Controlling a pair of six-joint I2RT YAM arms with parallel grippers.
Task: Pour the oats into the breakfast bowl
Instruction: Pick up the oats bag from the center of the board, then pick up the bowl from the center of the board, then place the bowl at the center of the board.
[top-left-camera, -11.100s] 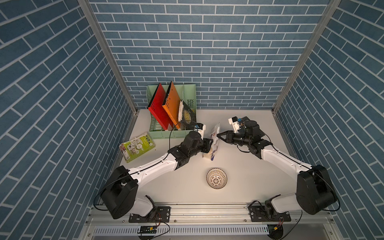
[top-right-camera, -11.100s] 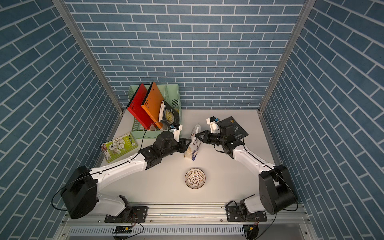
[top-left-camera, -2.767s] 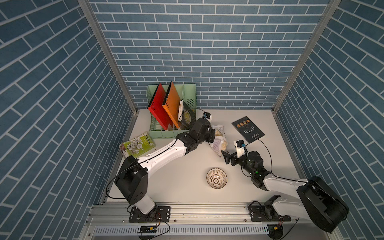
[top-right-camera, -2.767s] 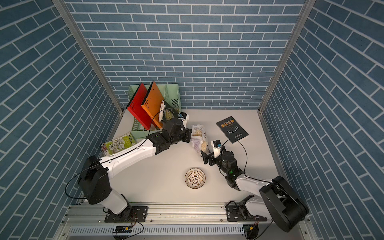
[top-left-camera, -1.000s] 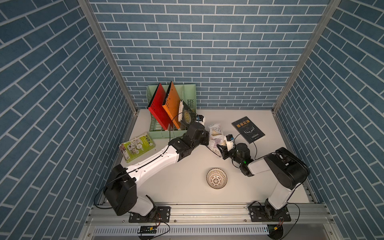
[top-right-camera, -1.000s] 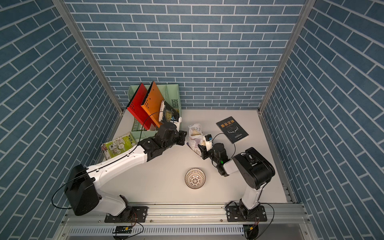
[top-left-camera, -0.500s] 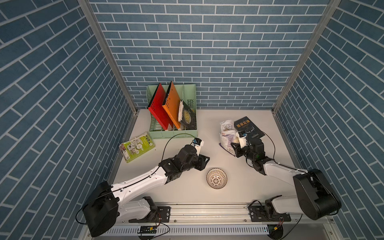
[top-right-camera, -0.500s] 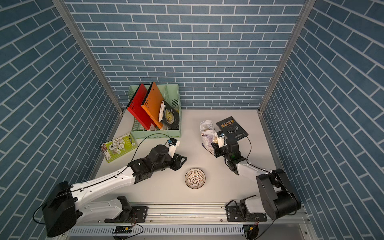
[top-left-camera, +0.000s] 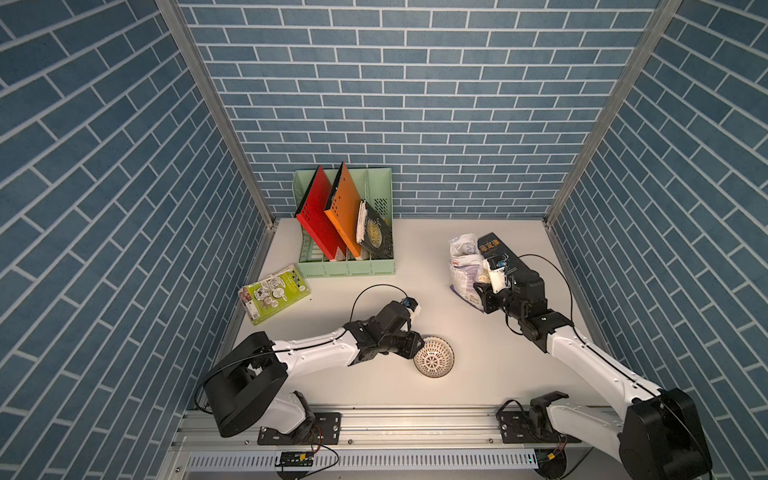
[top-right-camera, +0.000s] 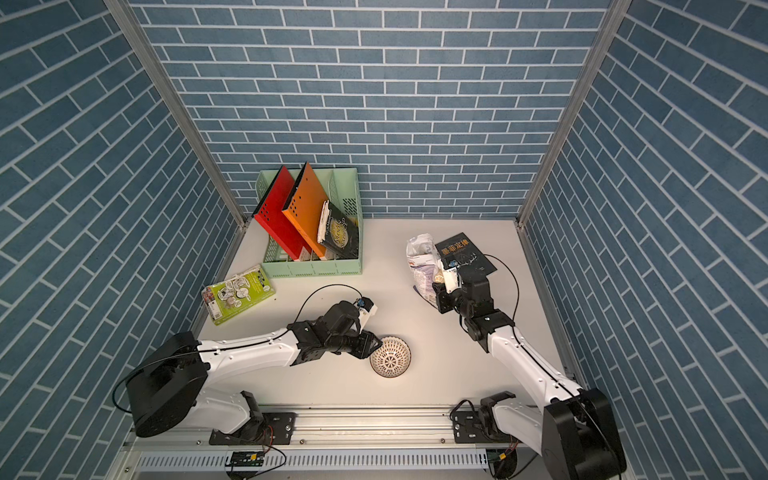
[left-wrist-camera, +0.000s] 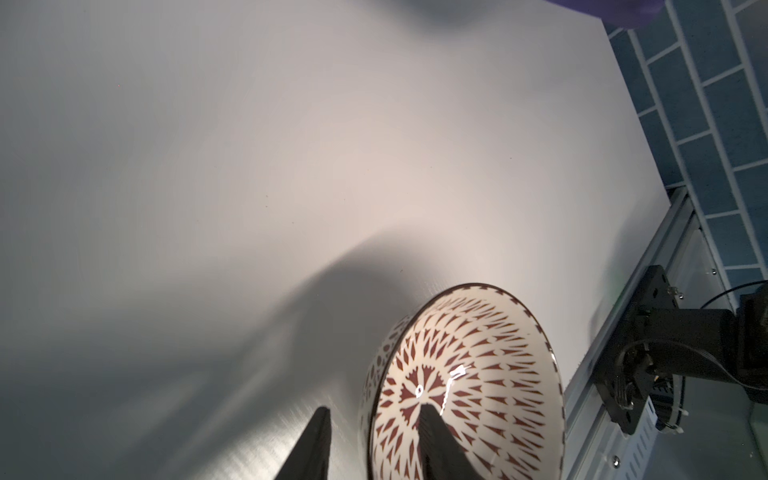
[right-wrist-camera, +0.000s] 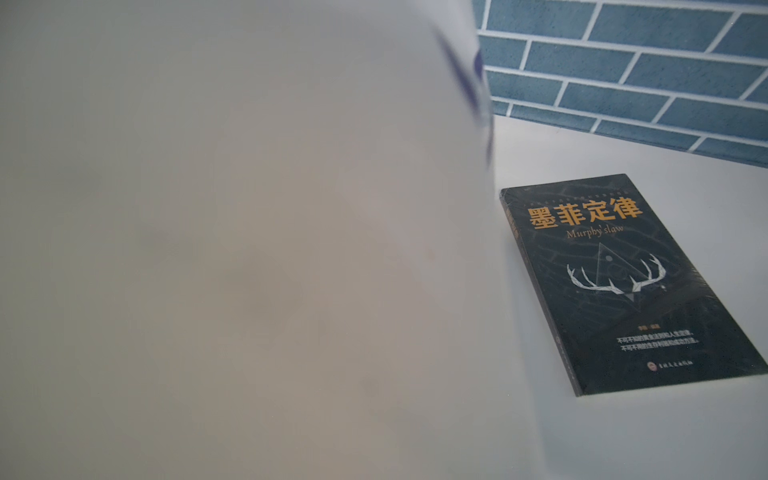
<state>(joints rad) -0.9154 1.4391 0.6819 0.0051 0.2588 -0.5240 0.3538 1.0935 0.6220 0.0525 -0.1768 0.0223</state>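
Observation:
The breakfast bowl (top-left-camera: 434, 363) (top-right-camera: 390, 359), white with a dark star pattern, sits near the table's front and is level. My left gripper (top-left-camera: 417, 347) (left-wrist-camera: 374, 409) straddles its left rim. One finger lies inside the bowl (left-wrist-camera: 469, 374) and the other outside, with a gap to the wall. My right gripper (top-left-camera: 482, 286) (top-right-camera: 438, 289) is shut on the white oats pouch (top-left-camera: 463, 266) (top-right-camera: 422, 262), which is held upright at the back right with a crumpled top. The pouch (right-wrist-camera: 249, 208) fills the right wrist view as a blur and hides the fingers.
A black book (top-left-camera: 496, 251) (right-wrist-camera: 623, 282) lies flat just behind the pouch. A green file rack (top-left-camera: 345, 266) with red and orange folders stands at the back left. A green-and-white packet (top-left-camera: 274, 293) lies by the left wall.
My left arm left the pouch, swung down to the front and set its jaws over the bowl's rim. My right gripper carried the pouch back and right, beside the book.

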